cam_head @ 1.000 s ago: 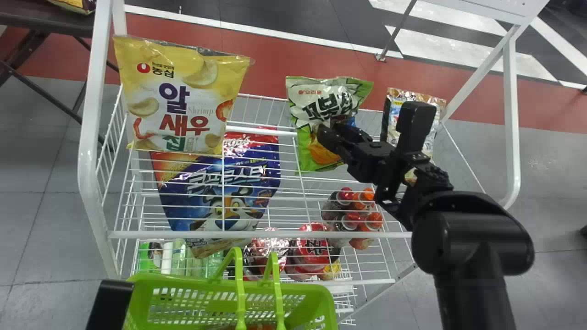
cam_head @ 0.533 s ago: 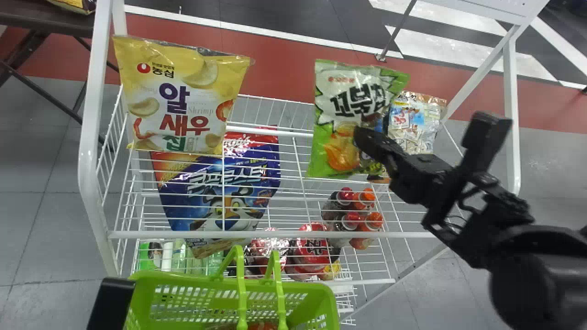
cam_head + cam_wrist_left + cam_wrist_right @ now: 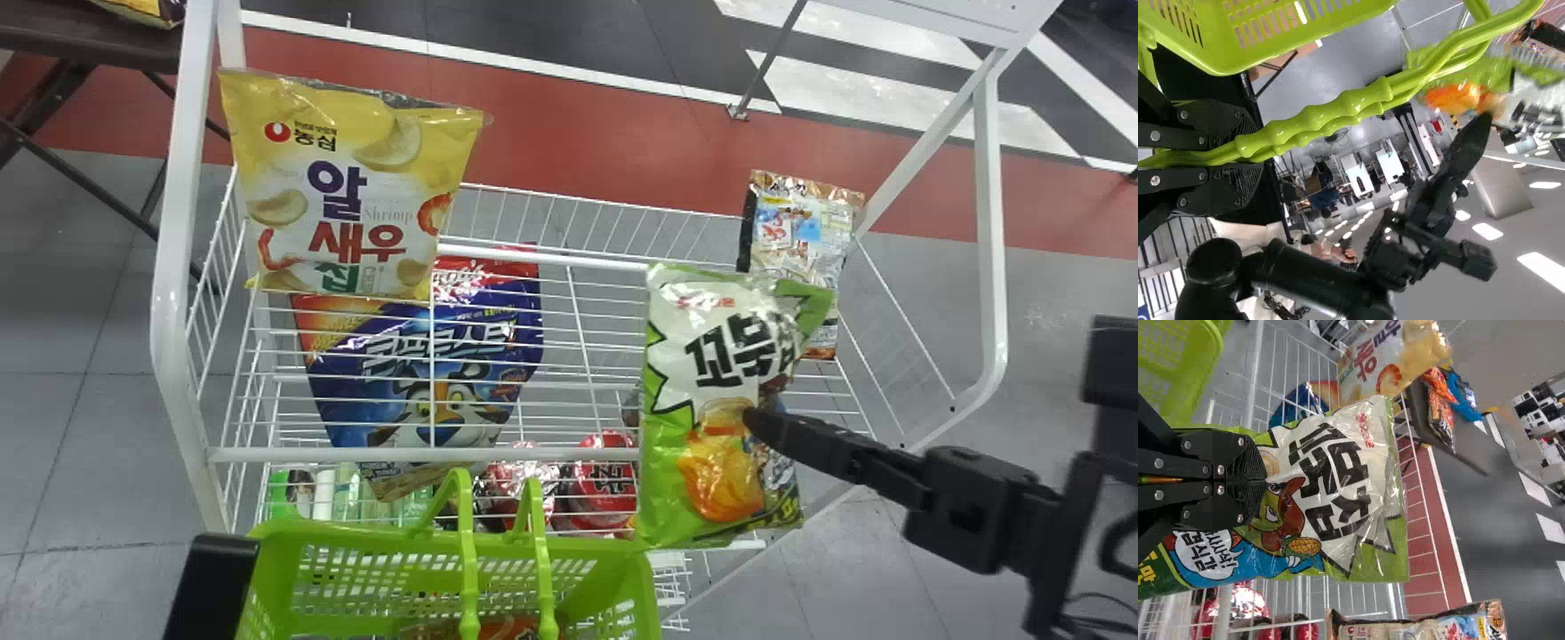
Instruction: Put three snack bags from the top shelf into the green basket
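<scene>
Just off the green basket (image 3: pixel 627 569), we've got the green-and-white snack bag (image 3: pixel 671 382) pinched in our closed right gripper (image 3: pixel 1263 480), left gripper (image 3: pixel 1253 157) clamped round the handles (image 3: pixel 1355 105), transfer step; next we should swing left over the opening, lower, release.

Basket (image 3: pixel 356 540): lime green, lattice-perforated walls. Green bag (image 3: pixel 667 480): green field; white panel, jagged edge outlined in black; black lettering; orange chip print. Yellow bag (image 3: pixel 356 142): yellow field; purple, red and green lettering. Blue bag (image 3: pixel 351 413): blue, with red and orange areas. Rack (image 3: pixel 165 311): white. Floor (image 3: pixel 80 471): grey, red band.
</scene>
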Robot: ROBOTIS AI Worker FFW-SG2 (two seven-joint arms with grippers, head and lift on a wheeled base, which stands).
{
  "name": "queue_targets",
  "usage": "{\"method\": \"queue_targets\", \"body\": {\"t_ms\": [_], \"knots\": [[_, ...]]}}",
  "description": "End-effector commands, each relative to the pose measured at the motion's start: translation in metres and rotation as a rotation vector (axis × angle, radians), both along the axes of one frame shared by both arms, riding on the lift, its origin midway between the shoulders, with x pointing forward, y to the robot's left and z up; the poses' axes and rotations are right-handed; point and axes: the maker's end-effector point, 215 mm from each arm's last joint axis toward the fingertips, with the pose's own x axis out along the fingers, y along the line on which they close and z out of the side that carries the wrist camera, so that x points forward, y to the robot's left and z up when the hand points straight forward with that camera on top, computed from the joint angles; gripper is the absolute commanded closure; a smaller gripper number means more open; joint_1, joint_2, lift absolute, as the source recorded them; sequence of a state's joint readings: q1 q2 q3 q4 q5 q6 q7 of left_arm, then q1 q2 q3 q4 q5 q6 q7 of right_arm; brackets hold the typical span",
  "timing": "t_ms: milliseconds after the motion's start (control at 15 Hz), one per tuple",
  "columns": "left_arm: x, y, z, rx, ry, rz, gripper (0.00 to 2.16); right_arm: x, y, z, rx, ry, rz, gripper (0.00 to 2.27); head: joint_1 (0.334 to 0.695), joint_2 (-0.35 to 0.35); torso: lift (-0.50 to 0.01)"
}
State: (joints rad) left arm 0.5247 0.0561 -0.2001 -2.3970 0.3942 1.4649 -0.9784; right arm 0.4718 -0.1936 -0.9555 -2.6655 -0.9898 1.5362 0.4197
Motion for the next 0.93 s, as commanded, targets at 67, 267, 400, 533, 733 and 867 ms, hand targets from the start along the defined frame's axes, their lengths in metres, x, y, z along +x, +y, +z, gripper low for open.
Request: {"method": "queue_targets", "body": {"t_ms": [67,267,400,533,733,867], "knots": [[0.001,-0.002,0.001,-0.003,-0.004,0.002,1.78,-0.025,0.016,0.010,0.104,0.009,0.034,2.24,0.695,-0.350,-0.047],[0.001,-0.002,0.003,-0.003,-0.009,0.001,1.78,-0.044,0.039,-0.026,0.165,0.116,0.051,2.24,0.695,-0.350,-0.047],[0.002,-0.002,0.003,-0.002,-0.012,0.002,1.78,-0.055,0.053,-0.046,0.207,0.180,0.072,2.24,0.695,-0.350,-0.047],[0.002,-0.002,0.003,0.000,-0.012,0.004,1.78,-0.066,0.068,-0.065,0.236,0.240,0.094,2.24,0.695,-0.350,-0.047],[0.005,-0.001,0.003,-0.002,-0.020,0.011,1.78,-0.090,0.098,-0.094,0.289,0.343,0.140,2.24,0.695,-0.350,-0.047],[0.007,-0.001,0.004,-0.006,-0.025,0.016,1.78,-0.105,0.110,-0.121,0.327,0.425,0.148,2.24,0.695,-0.350,-0.047]]}}
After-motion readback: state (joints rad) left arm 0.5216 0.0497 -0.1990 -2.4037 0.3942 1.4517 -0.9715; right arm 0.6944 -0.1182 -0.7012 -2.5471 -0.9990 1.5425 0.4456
